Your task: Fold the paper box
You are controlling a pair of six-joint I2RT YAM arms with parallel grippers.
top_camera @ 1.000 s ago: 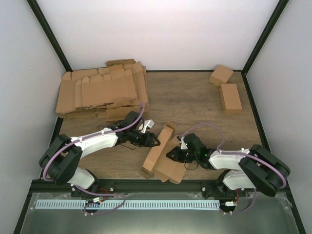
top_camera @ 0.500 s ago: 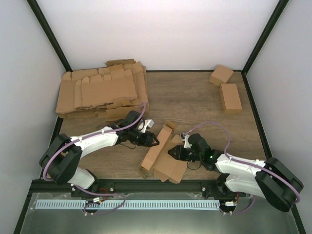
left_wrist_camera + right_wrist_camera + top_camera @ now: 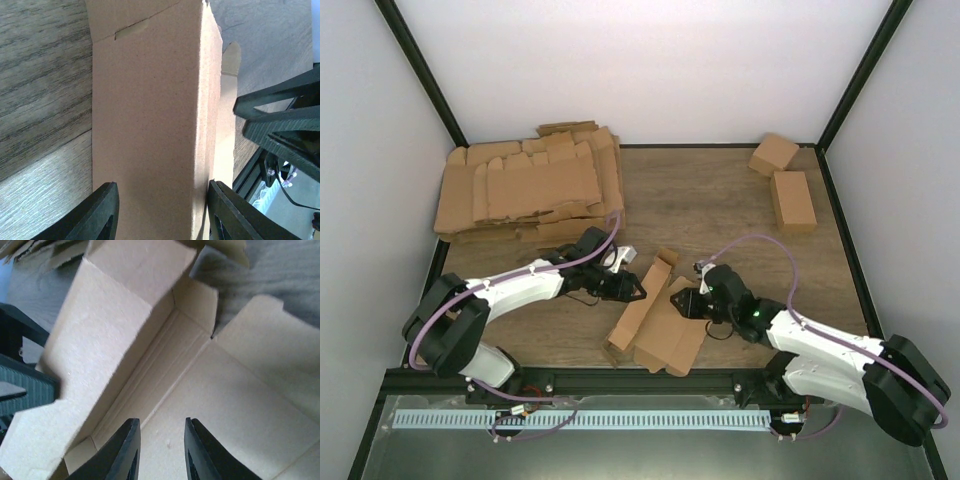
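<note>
A: Top external: your plain brown cardboard paper box [image 3: 655,318] sits on the wood-grain table [image 3: 720,225], at the near edge, between your two arms. One long wall stands up, tilted. The rest lies flat.

B: Left side?

A: Your left gripper [image 3: 636,290] points at that raised wall's outer face. In the left wrist view the black fingers [image 3: 100,215] are about half apart and the wall face fills the space between them. Nothing pinched. Touching or just short of it, can't tell.

B: Right?

A: Your right gripper [image 3: 677,303] is over the flat panel, just beside the wall's inner side. In the right wrist view its fingers are only a little apart, with the panel and the raised wall behind them. Nothing held. Can't tell if the tips touch the panel.

B: Anything else?

A: Big pile of flat brown cardboard blanks [image 3: 525,190] in the far left corner. Two small closed brown boxes [image 3: 792,200] far right, well apart from yours.
</note>
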